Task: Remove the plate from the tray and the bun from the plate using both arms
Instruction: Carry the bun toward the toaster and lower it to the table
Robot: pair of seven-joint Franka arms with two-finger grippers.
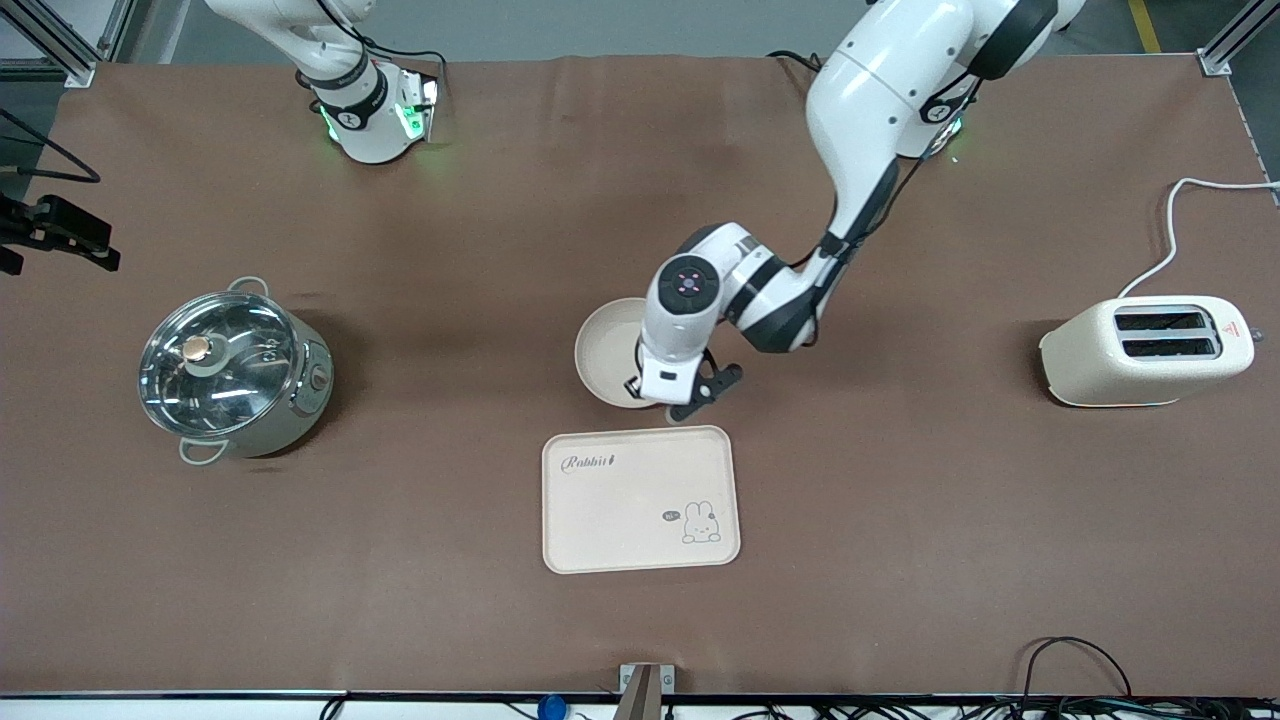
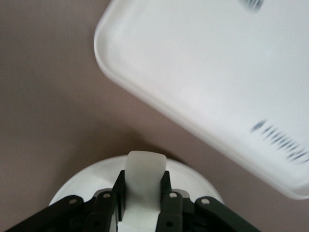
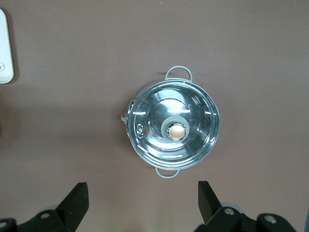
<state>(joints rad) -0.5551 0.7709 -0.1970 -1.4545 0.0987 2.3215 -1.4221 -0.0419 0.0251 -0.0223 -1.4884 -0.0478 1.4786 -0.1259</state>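
Observation:
The round cream plate [image 1: 600,350] lies mid-table, just farther from the front camera than the tray. My left gripper [image 1: 668,396] hangs low over the plate's edge nearest the tray. In the left wrist view the left gripper [image 2: 143,182] is shut on the pale cream bun [image 2: 145,169], which stands up between the black fingers [image 2: 166,193] above the plate [image 2: 195,181]. The hand hides the bun in the front view. My right gripper [image 3: 143,195] is open and empty, high above the table near the pot; it shows at the left edge of the front view.
The cream rabbit tray [image 1: 640,500] lies nearer the front camera than the plate; it also shows in the left wrist view [image 2: 207,72] and the right wrist view [image 3: 4,48]. A lidded steel pot [image 1: 232,368] [image 3: 174,128] stands toward the right arm's end, a cream toaster [image 1: 1150,350] toward the left arm's.

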